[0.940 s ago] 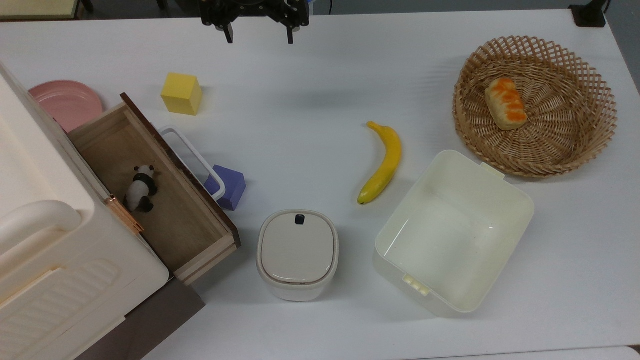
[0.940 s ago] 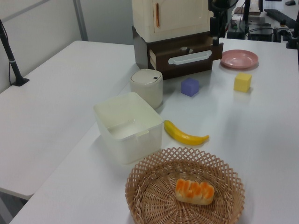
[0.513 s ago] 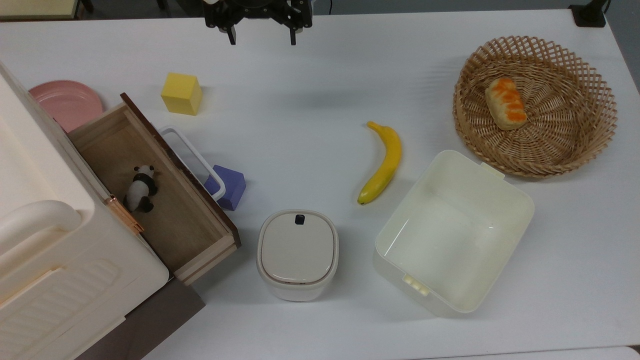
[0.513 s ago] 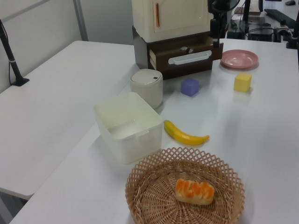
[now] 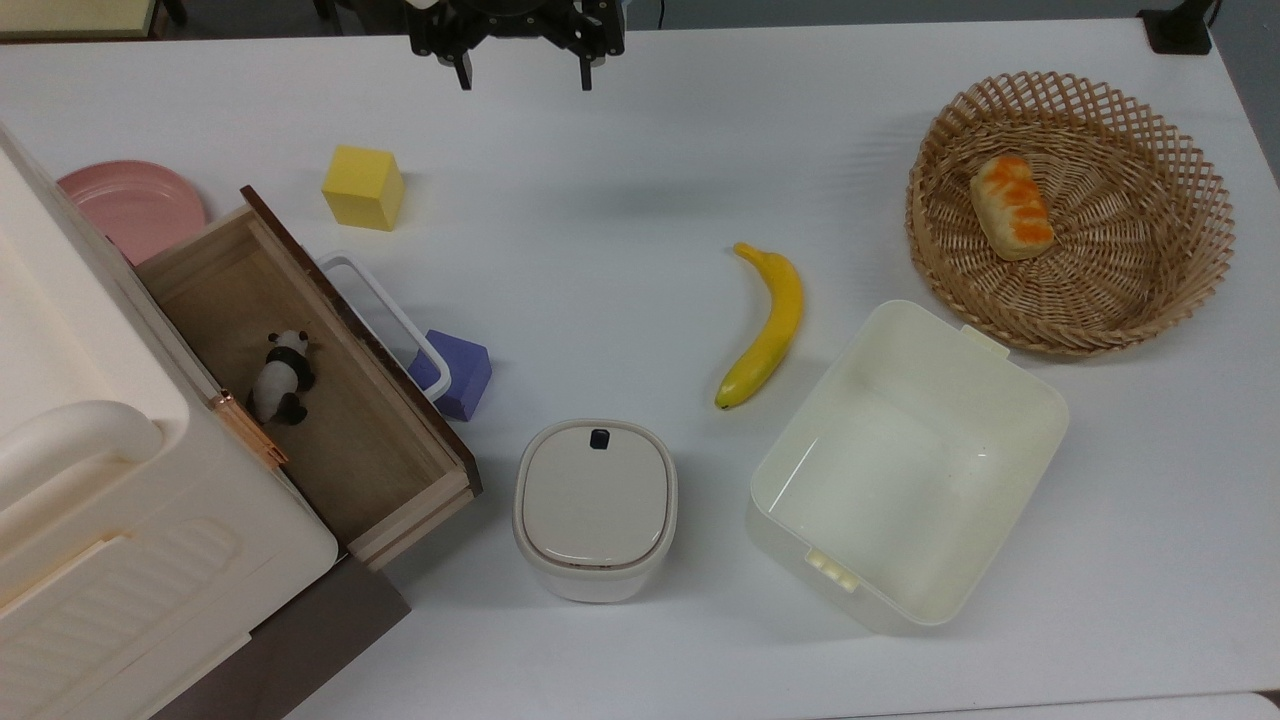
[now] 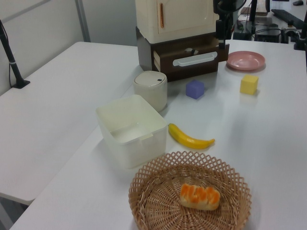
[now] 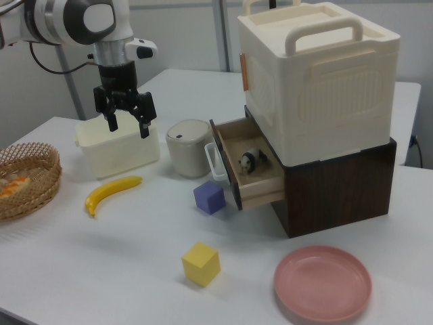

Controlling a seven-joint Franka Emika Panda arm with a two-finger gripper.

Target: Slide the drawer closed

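**Drawer stands pulled out, jaws spread wide above the bench**

The drawer (image 5: 300, 380) sits at the left of the top view, drawn well out of the cream cabinet (image 5: 90, 470). Its light-wood tray is open to view, with a small panda figure (image 5: 281, 377) lying inside near the cabinet's edge. The dark brown front panel carries a white loop handle (image 5: 385, 320) that points toward the middle of the bench (image 5: 620, 230). In the right view the drawer (image 7: 252, 166) juts out to the frame's left from under the cream box.

The gripper (image 5: 521, 78) hangs at the top edge of the top view, well apart from the drawer, its jaws released and spread wide with nothing between them. In the right view the gripper (image 7: 126, 126) hovers in the upper left, above the bench and in front of the cream tub (image 7: 118, 147).

A purple cube (image 5: 457, 373) rests just beside the handle, almost touching it. A yellow cube (image 5: 363, 187) lies above the drawer in the top view, and a pink plate (image 5: 125, 205) sits at the far left. A lidded cream container (image 5: 596, 510) stands at lower centre, a banana (image 5: 768, 325) at centre, and the open tub (image 5: 905, 465) to its lower right. A wicker basket (image 5: 1150, 290) in the upper right holds a bread roll (image 5: 1011, 207).
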